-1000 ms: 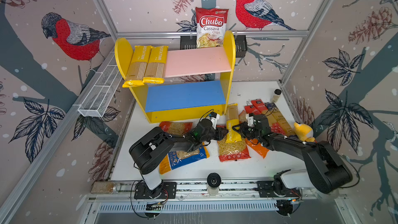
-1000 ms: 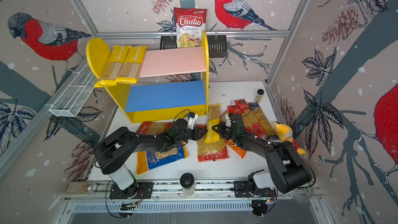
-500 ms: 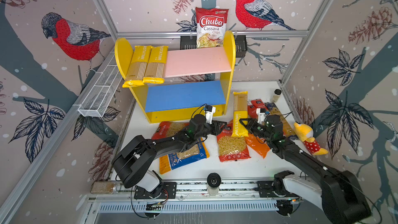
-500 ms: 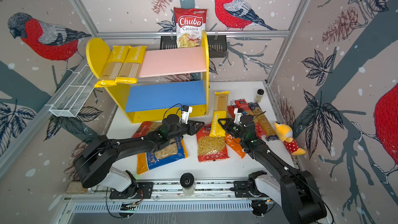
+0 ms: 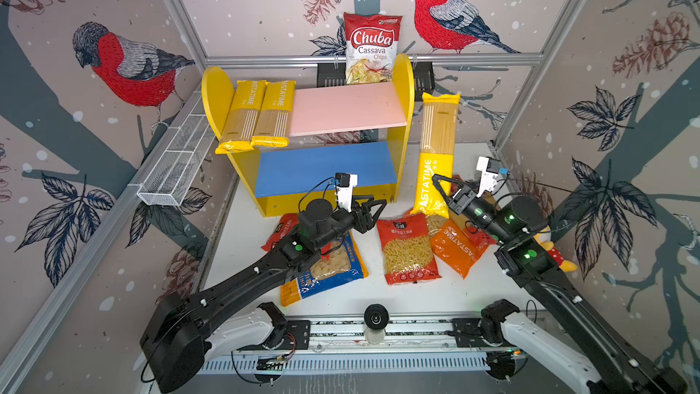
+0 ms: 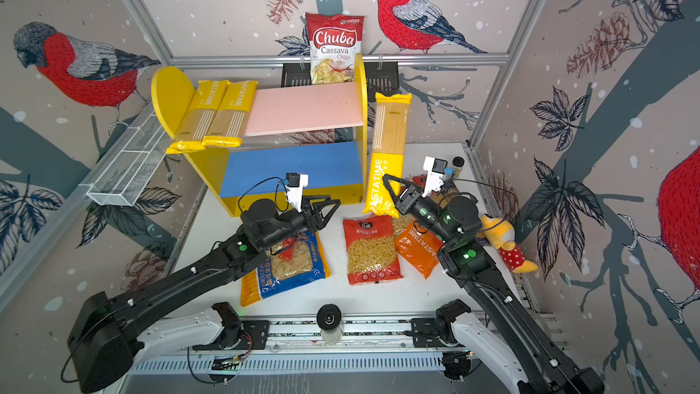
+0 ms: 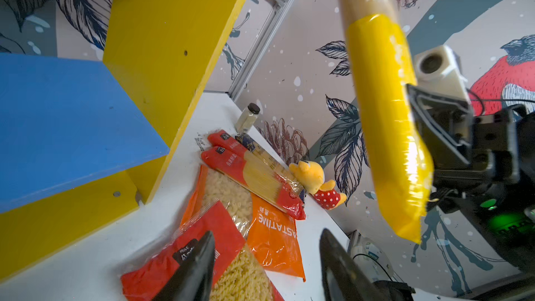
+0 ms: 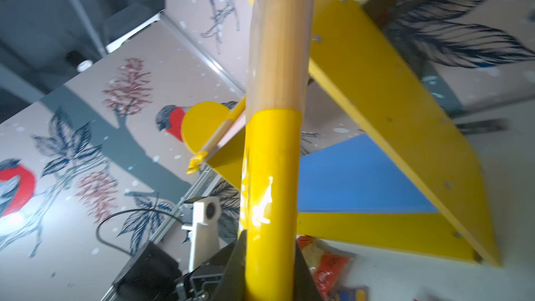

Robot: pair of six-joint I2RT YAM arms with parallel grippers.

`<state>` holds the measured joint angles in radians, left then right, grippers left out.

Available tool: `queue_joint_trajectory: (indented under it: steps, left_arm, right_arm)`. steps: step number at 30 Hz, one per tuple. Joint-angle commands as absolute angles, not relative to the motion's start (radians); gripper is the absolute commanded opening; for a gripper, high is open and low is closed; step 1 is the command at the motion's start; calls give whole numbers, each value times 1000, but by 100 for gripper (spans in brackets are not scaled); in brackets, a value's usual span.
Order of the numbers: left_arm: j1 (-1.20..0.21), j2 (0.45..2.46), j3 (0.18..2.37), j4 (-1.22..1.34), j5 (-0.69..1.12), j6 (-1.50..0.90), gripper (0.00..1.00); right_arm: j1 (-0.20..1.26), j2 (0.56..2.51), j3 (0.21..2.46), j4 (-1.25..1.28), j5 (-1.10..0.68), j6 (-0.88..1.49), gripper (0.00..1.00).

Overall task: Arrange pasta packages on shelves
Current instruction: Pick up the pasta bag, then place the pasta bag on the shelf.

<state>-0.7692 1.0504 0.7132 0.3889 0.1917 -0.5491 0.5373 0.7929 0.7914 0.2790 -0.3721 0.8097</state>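
Observation:
The shelves (image 5: 401,115) stand at the back with two yellow spaghetti packs (image 5: 257,115) on the left of the pink board. My right gripper (image 5: 439,187) (image 8: 270,256) is shut on the lower end of a third long yellow pack (image 5: 437,145) (image 8: 275,140), held upright just right of the shelves' side panel. My left gripper (image 5: 373,210) (image 7: 266,235) is open and empty above the table in front of the blue board. Below lie a red bag (image 5: 407,248), an orange bag (image 5: 454,248) and a blue-yellow bag (image 5: 329,271), partly under the left arm.
Red and dark-blue spaghetti packs (image 7: 254,175) lie behind the orange bag, beside a plush toy (image 7: 315,180) and a small jar (image 7: 247,117). A Chuba chips bag (image 5: 371,47) stands in the black basket (image 5: 329,73). A white wire basket (image 5: 178,161) hangs on the left wall.
My left gripper let go of the yellow pack, opened and drew back to the left. My right gripper raised the pack off the table and stood it upright beside the shelves.

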Motion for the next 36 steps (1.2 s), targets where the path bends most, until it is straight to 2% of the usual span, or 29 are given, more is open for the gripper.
queue_joint_trajectory:
  steps: [1,5,9,20,28,32,36]
  left_arm:
    - [-762,994,699,353,144,-508,68]
    - [-732,931,655,360,135,-533,74]
    - [-671,895,617,349,129,-599,75]
    - [-486,713,519,282,113,-748,73]
    - [-396,612,488,326,168,-852,74]
    - [-396,590,510,397,212,-880,84]
    - [-396,626,549,480,279,-927,88]
  right_arm:
    - [628,819,871,385,-318,707,3]
    - [736,914,927,494,-309,710,3]
    - [805,1094,1096,467,-300,713,3]
    - [779,1563,1620,282,-359,945,4]
    - [775,1680,1742,268,-376,1093,6]
    - [779,1705,1747,259,-355,1148,9]
    - [796,1739,1769,250,-341,1192,13]
